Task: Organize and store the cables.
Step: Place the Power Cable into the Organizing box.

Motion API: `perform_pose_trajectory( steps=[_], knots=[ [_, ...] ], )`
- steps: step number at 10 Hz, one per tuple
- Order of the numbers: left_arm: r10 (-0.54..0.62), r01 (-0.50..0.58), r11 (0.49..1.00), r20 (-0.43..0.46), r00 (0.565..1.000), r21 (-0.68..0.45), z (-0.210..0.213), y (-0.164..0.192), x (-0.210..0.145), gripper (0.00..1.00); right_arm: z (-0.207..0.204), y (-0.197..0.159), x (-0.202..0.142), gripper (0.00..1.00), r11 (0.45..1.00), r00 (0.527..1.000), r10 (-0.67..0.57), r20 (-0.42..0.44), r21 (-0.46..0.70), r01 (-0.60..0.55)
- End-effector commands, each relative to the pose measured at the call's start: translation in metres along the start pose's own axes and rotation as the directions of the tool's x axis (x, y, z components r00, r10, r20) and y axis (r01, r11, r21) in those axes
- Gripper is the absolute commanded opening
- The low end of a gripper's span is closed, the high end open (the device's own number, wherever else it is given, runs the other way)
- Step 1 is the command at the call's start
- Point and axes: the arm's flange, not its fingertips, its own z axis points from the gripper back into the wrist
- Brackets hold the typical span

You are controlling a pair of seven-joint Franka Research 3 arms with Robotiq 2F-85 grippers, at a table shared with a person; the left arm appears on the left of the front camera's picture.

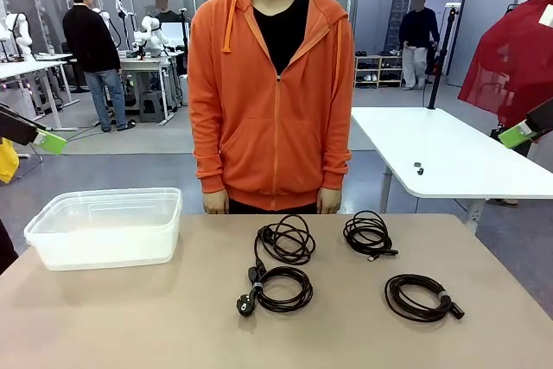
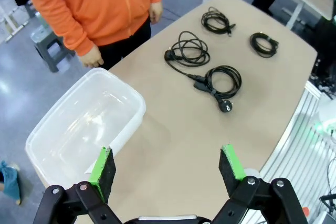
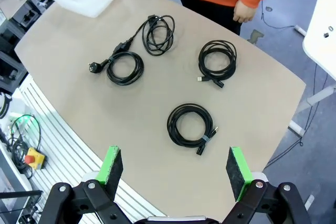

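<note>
four coiled black cables [image 1: 352,232] lie centre and right on the tan table [image 1: 130,317], a clear tub [image 1: 104,253] at left; left gripper [image 2: 166,155] and right gripper [image 3: 174,155] hang above, fingers spread, empty.

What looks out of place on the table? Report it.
Nothing is spilled or damaged. The far middle coil is loosely wound and linked by cord to the near middle coil, whose plug trails loose.
</note>
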Motion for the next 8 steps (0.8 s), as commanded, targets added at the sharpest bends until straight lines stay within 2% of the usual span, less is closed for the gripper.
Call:
perform_pose_trajectory(
  steps=[1, 8],
  knots=[
    [-0.022, 0.022, 1.0, -0.008, 1.0, -0.006, -0.002, -0.0026, 0.0006, 1.0, 0.0033, -0.0004, -0.0012, 1.0, 1.0, 1.0, 0.003, -0.004, 0.004, -0.003],
    [-0.022, 0.022, 1.0, -0.008, 1.0, -0.006, -0.002, -0.0026, 0.0006, 1.0, 0.0033, -0.0004, -0.0012, 1.0, 1.0, 1.0, 0.003, -0.004, 0.004, -0.003]
  ],
)
